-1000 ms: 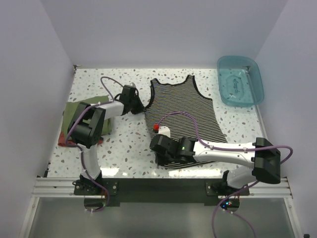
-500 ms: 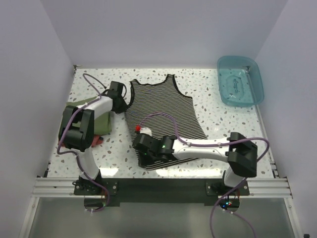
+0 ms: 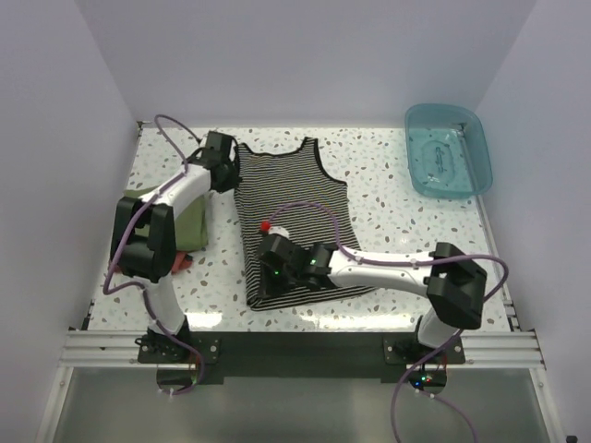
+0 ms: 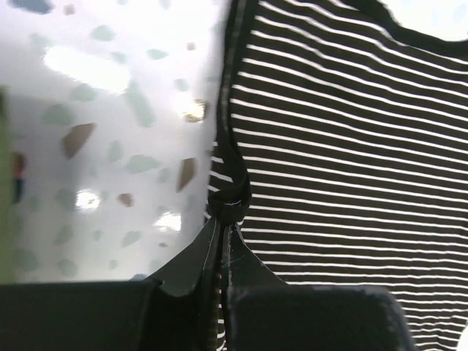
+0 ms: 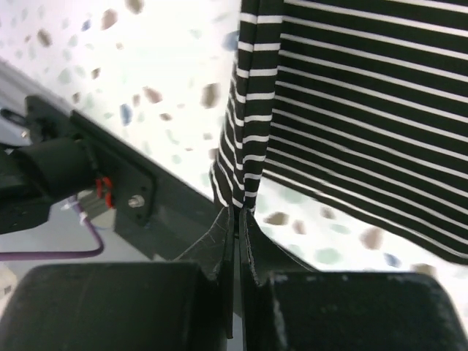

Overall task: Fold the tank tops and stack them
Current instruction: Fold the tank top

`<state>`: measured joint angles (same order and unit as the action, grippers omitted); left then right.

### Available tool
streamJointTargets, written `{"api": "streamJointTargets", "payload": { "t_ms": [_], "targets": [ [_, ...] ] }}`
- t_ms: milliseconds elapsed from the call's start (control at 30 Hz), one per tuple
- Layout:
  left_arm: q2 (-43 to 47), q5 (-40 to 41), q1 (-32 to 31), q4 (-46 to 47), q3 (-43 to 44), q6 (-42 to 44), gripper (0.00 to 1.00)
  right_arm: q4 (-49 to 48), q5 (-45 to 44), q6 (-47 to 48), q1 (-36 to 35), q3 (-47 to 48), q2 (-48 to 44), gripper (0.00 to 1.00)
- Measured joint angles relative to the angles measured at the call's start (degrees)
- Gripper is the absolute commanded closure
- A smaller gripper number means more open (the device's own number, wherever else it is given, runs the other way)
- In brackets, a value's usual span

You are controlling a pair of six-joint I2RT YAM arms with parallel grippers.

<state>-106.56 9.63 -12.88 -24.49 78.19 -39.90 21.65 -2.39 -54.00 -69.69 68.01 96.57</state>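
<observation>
The striped tank top (image 3: 295, 208) lies stretched on the speckled table, straps toward the back. My left gripper (image 3: 228, 159) is shut on its left underarm edge; in the left wrist view the jaws pinch the dark trim (image 4: 228, 212). My right gripper (image 3: 268, 277) is shut on the hem's left corner; in the right wrist view the jaws clamp a fold of striped cloth (image 5: 245, 190). The olive-green tank top (image 3: 189, 226) lies folded flat at the table's left edge, partly hidden behind the left arm.
A teal plastic bin (image 3: 448, 149) stands at the back right. The black front rail (image 3: 286, 346) runs along the near edge, and also shows in the right wrist view (image 5: 110, 190). White walls close in the left, back and right.
Both grippers have dragged the striped tank top to the left and turned it straighter. The left gripper moved toward the back left; the right gripper moved left along the hem.
</observation>
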Motion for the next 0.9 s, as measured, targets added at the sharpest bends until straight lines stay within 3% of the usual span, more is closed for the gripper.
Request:
{"api": "streamJointTargets", "payload": {
  "t_ms": [333,833,867,900],
  "targets": [
    [-8.48,-0.52,-8.74,-0.85,9.31,-1.53,1.00,-1.46,-3.26,-2.69,4.81,-18.71,-14.67,1.00],
    [-13.84,-0.76,-13.55,-1.75,14.32,-2.97,1.00,-2.51,-5.77,-5.60,4.79,-25.66,-18.97,1.00],
    [-14.01,-0.87,-13.55,-1.75,14.34,-2.97,0.95,-2.71,-5.86,-5.73,4.79,-26.08,-18.97,1.00],
    [-14.25,-1.01,-13.55,-1.75,14.38,-2.97,0.82,-2.62,-5.99,-5.90,4.79,-26.38,-18.97,0.92]
  ]
}}
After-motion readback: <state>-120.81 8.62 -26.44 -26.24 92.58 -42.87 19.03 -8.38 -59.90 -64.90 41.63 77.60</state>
